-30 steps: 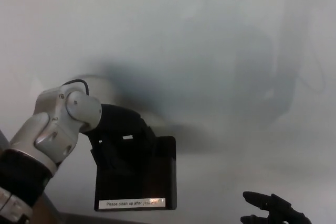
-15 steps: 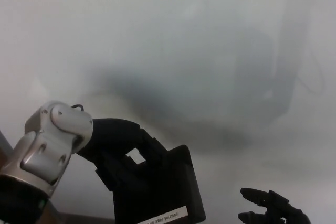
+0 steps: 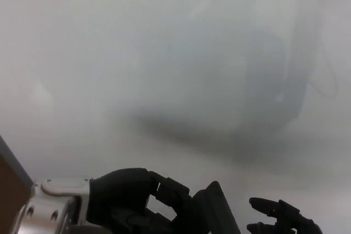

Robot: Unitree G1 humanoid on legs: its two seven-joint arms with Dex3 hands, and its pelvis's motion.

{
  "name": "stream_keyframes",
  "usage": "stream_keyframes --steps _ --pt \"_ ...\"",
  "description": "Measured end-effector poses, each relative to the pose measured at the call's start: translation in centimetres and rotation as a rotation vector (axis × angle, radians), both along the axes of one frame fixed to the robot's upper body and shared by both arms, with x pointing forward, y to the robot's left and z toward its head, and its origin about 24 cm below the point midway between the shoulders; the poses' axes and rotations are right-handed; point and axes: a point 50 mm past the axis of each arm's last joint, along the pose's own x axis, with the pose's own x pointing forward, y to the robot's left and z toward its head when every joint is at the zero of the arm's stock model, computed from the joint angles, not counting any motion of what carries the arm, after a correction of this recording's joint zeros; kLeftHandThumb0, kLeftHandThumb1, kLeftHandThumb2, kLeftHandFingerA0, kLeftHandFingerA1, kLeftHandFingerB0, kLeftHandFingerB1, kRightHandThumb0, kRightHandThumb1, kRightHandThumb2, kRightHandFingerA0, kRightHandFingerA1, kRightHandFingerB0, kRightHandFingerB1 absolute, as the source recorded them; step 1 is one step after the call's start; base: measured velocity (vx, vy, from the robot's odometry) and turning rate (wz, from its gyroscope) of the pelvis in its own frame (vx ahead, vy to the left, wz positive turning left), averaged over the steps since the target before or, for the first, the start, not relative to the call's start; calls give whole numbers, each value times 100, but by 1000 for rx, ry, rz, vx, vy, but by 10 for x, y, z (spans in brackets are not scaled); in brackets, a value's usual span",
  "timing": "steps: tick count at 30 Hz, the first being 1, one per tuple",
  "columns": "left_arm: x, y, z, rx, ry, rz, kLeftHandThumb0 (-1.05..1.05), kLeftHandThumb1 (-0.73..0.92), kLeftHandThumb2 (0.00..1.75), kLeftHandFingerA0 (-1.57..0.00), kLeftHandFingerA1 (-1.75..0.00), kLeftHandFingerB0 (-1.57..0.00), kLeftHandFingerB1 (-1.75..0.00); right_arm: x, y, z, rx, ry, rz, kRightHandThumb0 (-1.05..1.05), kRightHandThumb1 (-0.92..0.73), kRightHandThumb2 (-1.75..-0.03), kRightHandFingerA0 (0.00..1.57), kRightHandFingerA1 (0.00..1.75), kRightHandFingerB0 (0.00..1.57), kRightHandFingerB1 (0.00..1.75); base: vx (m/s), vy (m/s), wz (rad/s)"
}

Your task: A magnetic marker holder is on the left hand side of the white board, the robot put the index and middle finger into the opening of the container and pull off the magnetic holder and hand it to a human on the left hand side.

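My left hand [image 3: 137, 204] sits at the bottom of the head view with its black fingers hooked into the black magnetic marker holder [image 3: 219, 215]. Only the holder's upper edge shows, tilted and off the whiteboard [image 3: 175, 53]; the rest is cut by the frame's bottom edge. My right hand [image 3: 279, 220] shows at the lower right with its fingers spread apart, holding nothing.
The whiteboard fills nearly the whole view, glossy with dim reflections. Its dark frame edge and a brown surface [image 3: 11, 182] show at the lower left corner.
My left hand has pulled the holder off the board and carried it away, tilting it; it now sits mostly below the frame. The right hand has barely moved.
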Motion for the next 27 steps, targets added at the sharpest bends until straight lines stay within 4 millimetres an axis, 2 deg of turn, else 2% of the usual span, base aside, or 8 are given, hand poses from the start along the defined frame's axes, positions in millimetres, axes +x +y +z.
stream_keyframes --steps 6,14,15,16,17,23,24,27 --pt "-16 2 -7 -185 76 110 -44 74 62 -105 -110 -84 -73 -1 1 -1 0 5 4 -58 -75 -63 78 50 63 45 0 0 0" --pt "-32 8 -10 -371 127 258 -45 78 64 -100 -136 -69 -57 -2 1 -1 0 7 6 -57 -75 -63 79 50 64 45 0 0 0" --pt "-33 9 -10 -387 131 272 -45 67 105 -111 -127 -60 -69 -2 1 -1 0 7 6 -57 -76 -63 80 50 64 45 0 0 0" --pt "-36 10 -10 -416 138 298 -45 67 105 -111 -127 -60 -69 -2 2 -1 0 7 7 -57 -76 -63 80 50 64 45 0 0 0" --pt "-37 10 -10 -432 141 312 -47 80 69 -94 -152 -68 -56 -2 2 -1 0 7 7 -58 -76 -63 79 49 62 45 0 0 0" --pt "-47 15 -12 -531 173 411 -45 80 68 -89 -154 -69 -57 -2 3 -1 -2 8 14 -57 -75 -63 80 49 64 45 0 0 0" --pt "-49 15 -13 -542 176 423 -42 63 103 -109 -129 -63 -70 -2 3 -2 -2 8 15 -58 -76 -63 81 50 65 45 0 0 0" --pt "-53 17 -12 -586 183 467 -41 63 103 -107 -128 -63 -70 -2 3 -2 -3 9 19 -58 -76 -63 81 50 65 45 0 0 0"
